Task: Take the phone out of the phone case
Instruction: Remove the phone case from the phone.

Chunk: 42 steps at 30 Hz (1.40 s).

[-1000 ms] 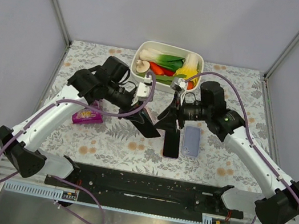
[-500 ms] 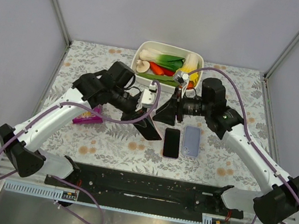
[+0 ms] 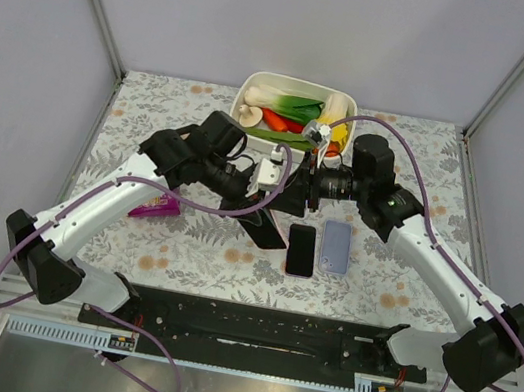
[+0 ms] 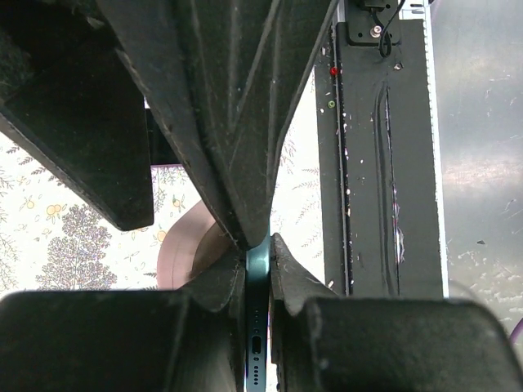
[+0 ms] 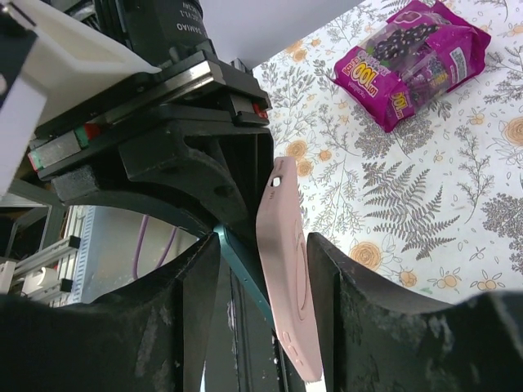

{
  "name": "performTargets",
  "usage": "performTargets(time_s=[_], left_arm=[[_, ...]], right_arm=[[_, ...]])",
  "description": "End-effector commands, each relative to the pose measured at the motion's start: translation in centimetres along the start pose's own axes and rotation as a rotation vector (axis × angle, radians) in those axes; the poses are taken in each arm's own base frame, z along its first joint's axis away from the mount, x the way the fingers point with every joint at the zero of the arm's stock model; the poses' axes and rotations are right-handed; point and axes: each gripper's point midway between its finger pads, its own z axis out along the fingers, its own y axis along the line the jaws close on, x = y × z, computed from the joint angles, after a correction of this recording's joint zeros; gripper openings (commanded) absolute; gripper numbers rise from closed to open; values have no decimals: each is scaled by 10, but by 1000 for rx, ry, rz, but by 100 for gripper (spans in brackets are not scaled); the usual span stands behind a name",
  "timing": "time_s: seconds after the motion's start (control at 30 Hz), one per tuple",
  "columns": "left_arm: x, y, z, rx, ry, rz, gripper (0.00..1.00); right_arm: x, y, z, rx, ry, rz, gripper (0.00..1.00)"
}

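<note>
left hand (image 4: 257, 255) clamped on phone (image 4: 257, 327) | right hand (image 5: 263, 245) straddles pink case (image 5: 282, 278), grip unclear

Overhead looks down from behind; wrist views share the phone (image 4: 257, 327), close.

Floral tabletop (image 3: 432, 150), plain grey walls (image 3: 313, 22)

A: Is the worktop (image 3: 202, 246) middle free?
B: No: left pincer (image 4: 257, 249) and right pincer (image 5: 263, 245) crowd it, tub (image 3: 262, 79) just behind, black handset (image 3: 301, 250) and lilac handset (image 3: 336, 247) flat in front.
A: Elsewhere?
B: Right side lies open; purple packet (image 3: 154, 205) sits left.
</note>
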Motion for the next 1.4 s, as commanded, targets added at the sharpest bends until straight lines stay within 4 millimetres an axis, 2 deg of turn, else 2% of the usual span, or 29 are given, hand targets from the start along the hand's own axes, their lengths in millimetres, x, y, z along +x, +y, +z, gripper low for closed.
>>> performTargets(time_s=[0.0,0.4,0.77,1.13,1.37], left_arm=[[-32,6,-7,-37,-95,83,0],[-45,-3,-10,-4,-134,87,0],[-50,-12,-10,20,-149,105,0],[-54,6,-9,-55,-148,101,0],[-59,5,-11,-59,-164,98,0]], right_arm=[[-4,0,0,-15,-22,-25,55],[9,-12,7,21,-1,-16,51],[15,-27,11,83,14,-17,43],[25,-19,20,55,46,-37,43],[32,-26,23,85,66,-43,43]])
